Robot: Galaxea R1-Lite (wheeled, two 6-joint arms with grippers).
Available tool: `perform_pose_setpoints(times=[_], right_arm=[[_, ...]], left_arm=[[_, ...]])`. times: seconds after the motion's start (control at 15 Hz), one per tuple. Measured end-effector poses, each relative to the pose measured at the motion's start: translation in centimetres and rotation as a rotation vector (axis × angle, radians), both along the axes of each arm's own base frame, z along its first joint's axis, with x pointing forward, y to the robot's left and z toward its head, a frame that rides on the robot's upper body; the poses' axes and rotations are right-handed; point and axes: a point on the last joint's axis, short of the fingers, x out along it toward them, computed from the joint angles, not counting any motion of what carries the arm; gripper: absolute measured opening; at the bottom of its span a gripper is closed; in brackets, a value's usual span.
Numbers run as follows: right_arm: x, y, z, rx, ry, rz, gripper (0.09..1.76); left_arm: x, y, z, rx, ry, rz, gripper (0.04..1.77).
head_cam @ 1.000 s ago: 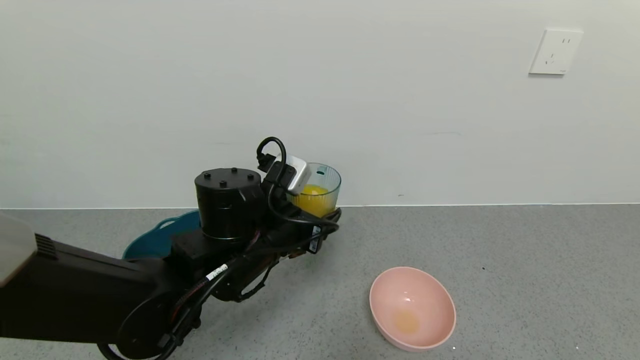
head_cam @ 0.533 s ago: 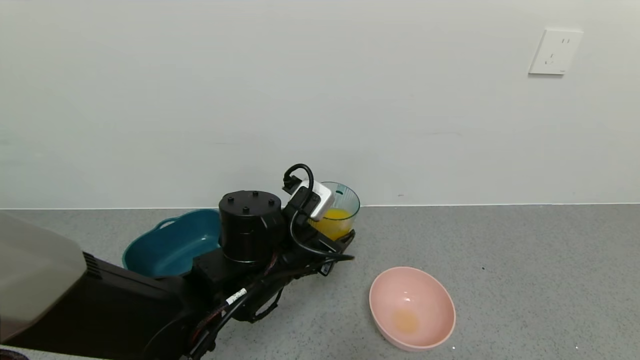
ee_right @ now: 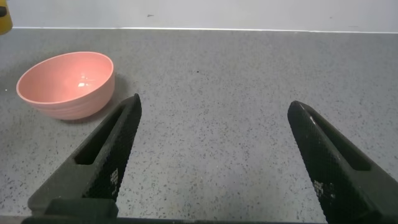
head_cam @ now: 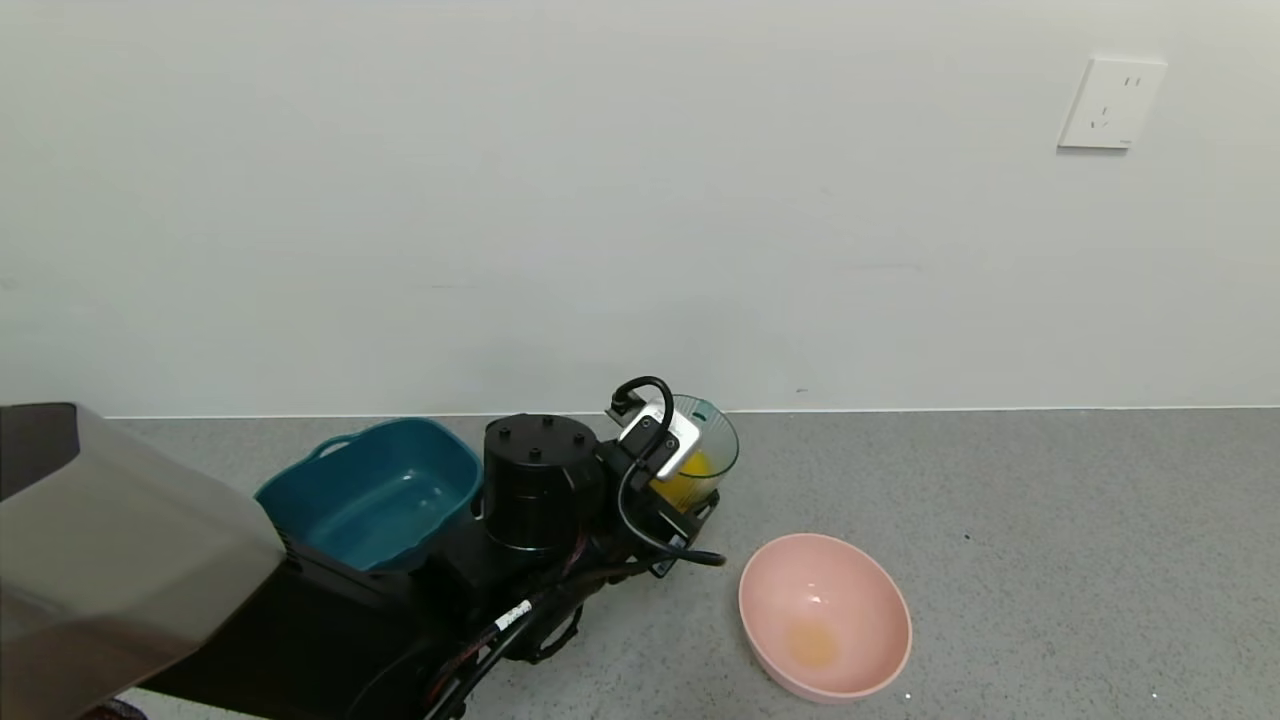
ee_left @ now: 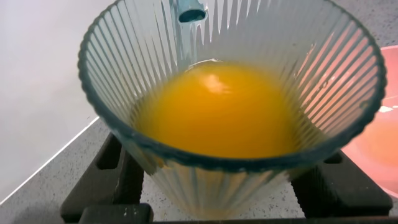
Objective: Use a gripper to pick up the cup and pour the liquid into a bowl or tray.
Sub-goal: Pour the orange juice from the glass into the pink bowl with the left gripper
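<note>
Two basins sit on my grey table (head_cam: 1050,520): the teal tub (head_cam: 370,495) toward the back-left, and the pink bowl (head_cam: 825,615) nearer the front edge, right of centre, with a faint orange smear at its bottom; my left gripper (head_cam: 690,500) is clamped on the cup (head_cam: 705,450), a black finger (ee_left: 112,180) pressed to each side of the ribbed glass; I hold the cup tilted between tub and bowl, close to the back edge, apart from both; the liquid (ee_left: 217,109) fills roughly its lower half; my right gripper (ee_right: 214,162) hangs spread wide and empty above bare tabletop, the bowl well off to one side of it.
</note>
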Motion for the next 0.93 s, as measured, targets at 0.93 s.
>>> perform_pose_setpoints(times=[0.93], right_arm=[[0.0, 0.0, 0.0, 0.0, 0.0, 0.0, 1.71]], left_arm=[[-0.3, -2.0, -0.9, 0.082, -0.035, -0.071, 1.31]])
